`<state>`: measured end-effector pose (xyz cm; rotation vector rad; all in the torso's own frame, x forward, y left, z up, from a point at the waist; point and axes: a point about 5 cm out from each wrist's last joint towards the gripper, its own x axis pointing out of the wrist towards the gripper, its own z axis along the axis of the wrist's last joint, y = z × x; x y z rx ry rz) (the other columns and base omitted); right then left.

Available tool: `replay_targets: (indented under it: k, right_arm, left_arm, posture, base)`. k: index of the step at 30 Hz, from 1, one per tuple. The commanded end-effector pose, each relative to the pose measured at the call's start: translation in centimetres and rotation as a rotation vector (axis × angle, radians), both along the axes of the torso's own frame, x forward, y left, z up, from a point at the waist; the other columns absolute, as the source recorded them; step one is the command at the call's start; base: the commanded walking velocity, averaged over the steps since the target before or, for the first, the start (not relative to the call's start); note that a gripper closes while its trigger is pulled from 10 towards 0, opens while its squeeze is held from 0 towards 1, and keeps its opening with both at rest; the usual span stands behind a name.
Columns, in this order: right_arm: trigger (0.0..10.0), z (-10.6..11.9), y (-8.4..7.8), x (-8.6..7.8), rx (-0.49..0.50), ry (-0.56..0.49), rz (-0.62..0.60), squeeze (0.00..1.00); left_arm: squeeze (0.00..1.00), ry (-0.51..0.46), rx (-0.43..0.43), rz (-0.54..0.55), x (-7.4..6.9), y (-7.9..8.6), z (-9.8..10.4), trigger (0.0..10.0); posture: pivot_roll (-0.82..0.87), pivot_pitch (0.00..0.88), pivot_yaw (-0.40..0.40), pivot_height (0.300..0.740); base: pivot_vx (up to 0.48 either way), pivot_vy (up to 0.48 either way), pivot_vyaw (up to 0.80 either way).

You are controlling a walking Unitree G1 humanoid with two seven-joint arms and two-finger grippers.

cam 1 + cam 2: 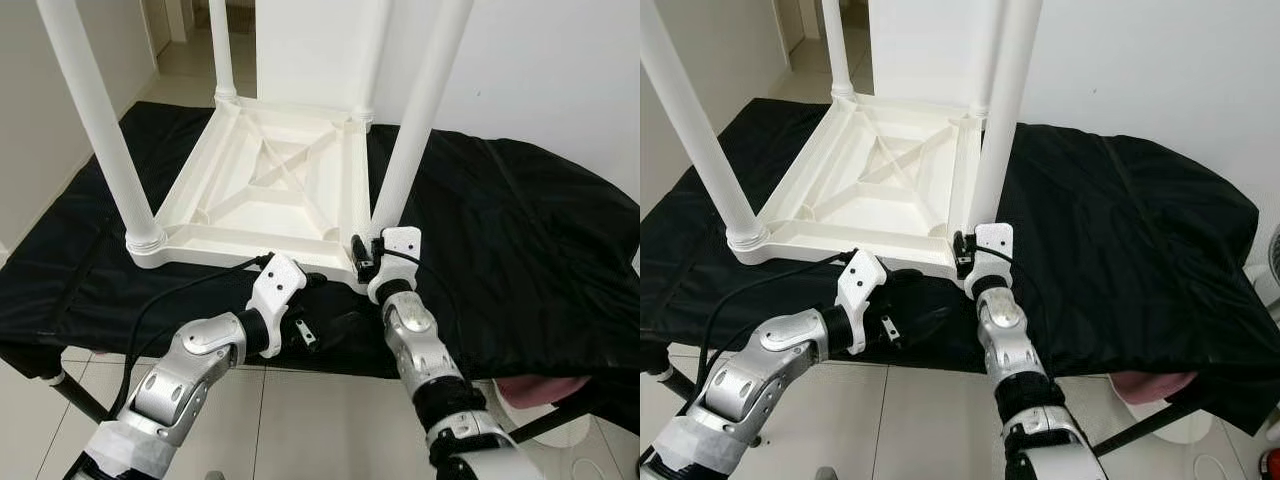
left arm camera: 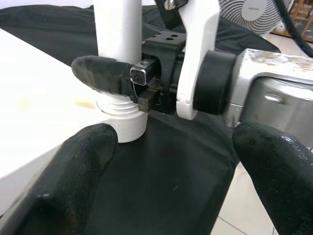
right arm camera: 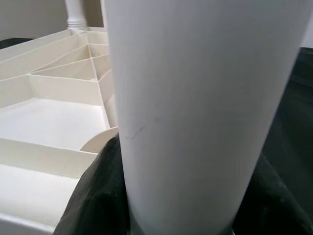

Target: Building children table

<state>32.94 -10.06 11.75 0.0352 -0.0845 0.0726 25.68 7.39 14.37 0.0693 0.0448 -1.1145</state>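
White children's table (image 1: 265, 190): lying upside down on a black cloth (image 1: 520, 230), ribbed underside facing up, four legs pointing straight up. Right gripper (image 2: 128, 82): clenching the near right leg (image 1: 415, 120) just above its threaded base. Left gripper (image 1: 325, 325): fingers spread, hovering over the cloth beside that corner. Fan (image 2: 257, 14) standing behind.

The children table (image 1: 265, 190) is plain white all over, its ribbed underside showing a crossed pattern of white braces, and its legs (image 1: 100, 120) are the same white. It lies on a black cloth (image 1: 520, 230). The arms (image 1: 190, 365) are silver with white wrist brackets, black cables and black joints. The left fingers (image 2: 63, 191) are matte black; the right fingers (image 2: 100, 73) are black too. The floor (image 1: 320, 420) is pale beige tile, the wall (image 1: 540, 70) white. A fan (image 2: 252, 12) is white-grey.
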Motion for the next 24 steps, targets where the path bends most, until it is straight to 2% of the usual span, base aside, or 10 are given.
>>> replay_targets:
  k: [1, 5, 16, 17, 24]
  right_arm:
    - [10.0, -1.1, -0.9, -0.8, -0.038, 0.057, -0.061, 0.00]
    - [10.0, -1.2, -1.0, -1.8, -0.050, 0.064, -0.045, 0.00]
    - [10.0, -1.0, -2.1, -2.7, -0.074, 0.066, -0.062, 0.00]
    - [10.0, -0.9, -2.2, -2.8, -0.071, 0.063, -0.067, 1.00]
    - [10.0, -0.1, -2.0, -3.3, -0.041, 0.041, -0.047, 1.00]
  left_arm:
    - [0.00, 0.005, 0.010, -0.041, -0.3, -0.3, -0.1, 10.0]
    - [0.00, 0.003, 0.011, -0.043, -0.2, -0.3, -0.1, 10.0]
    - [0.00, 0.000, 0.013, -0.042, 0.0, -0.2, -0.1, 10.0]
    - [0.00, -0.001, 0.014, -0.042, 0.0, -0.2, -0.1, 10.0]
    - [0.00, -0.001, 0.018, -0.044, 0.0, -0.2, 0.0, 10.0]
  posture:
    - [-0.02, 0.000, -0.075, 0.740]
    - [-0.03, 0.000, -0.078, 0.740]
    - [-0.03, 0.000, -0.073, 0.740]
    - [-0.03, 0.000, -0.072, 0.740]
    - [-0.03, 0.000, -0.069, 0.740]
  base:
    - [0.000, 0.000, 0.00]
    - [0.000, 0.000, 0.00]
    - [0.000, 0.000, 0.00]
    - [0.000, 0.000, 0.00]
    - [0.000, 0.000, 0.00]
